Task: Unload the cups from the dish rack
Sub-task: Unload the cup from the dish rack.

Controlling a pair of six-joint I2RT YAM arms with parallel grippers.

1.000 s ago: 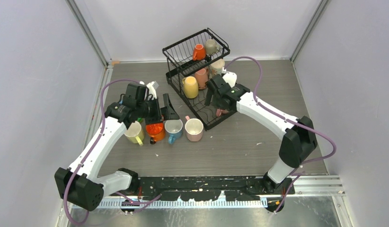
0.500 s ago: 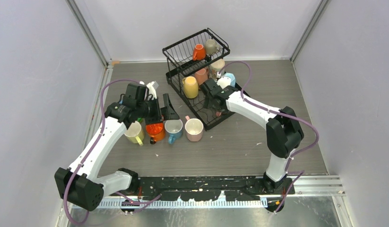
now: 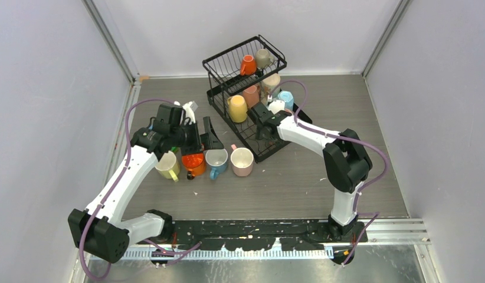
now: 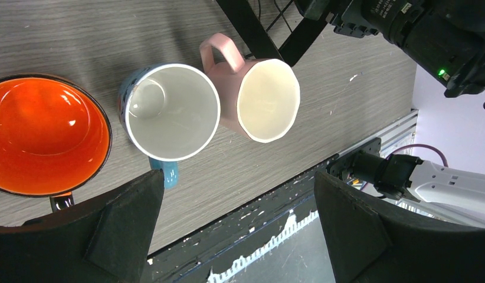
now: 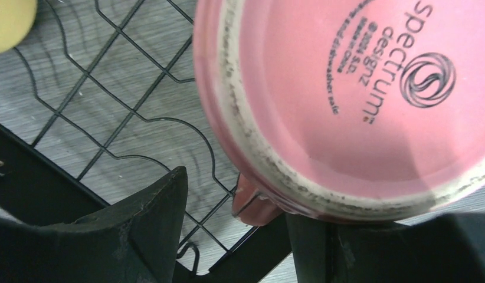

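Grey wood-grain tabletop (image 3: 287,188), lilac walls; rack (image 3: 233,48) at the rear centre with several cups on both tiers. Right claw (image 5: 234,206) was down in the lower tray, part open, its fingers (image 5: 157,224) straddling the handle (image 5: 255,203) of an upturned pink cup (image 5: 346,88). A gap showed beside the left finger, so no grip yet. Left claw (image 4: 237,212) hung wide open and empty above the row of unloaded cups (image 3: 217,158) near the rack's front corner. Judgement: the step was the grasp of the pink cup. It would go best with the handle centred between the pads before clamping, since glossy glaze may slip and a cup held by its handle tends to swing. Lift should go straight up until clear of the wires, minding the yellow cup (image 3: 237,108) close by, then out to a bare spot beside the row.
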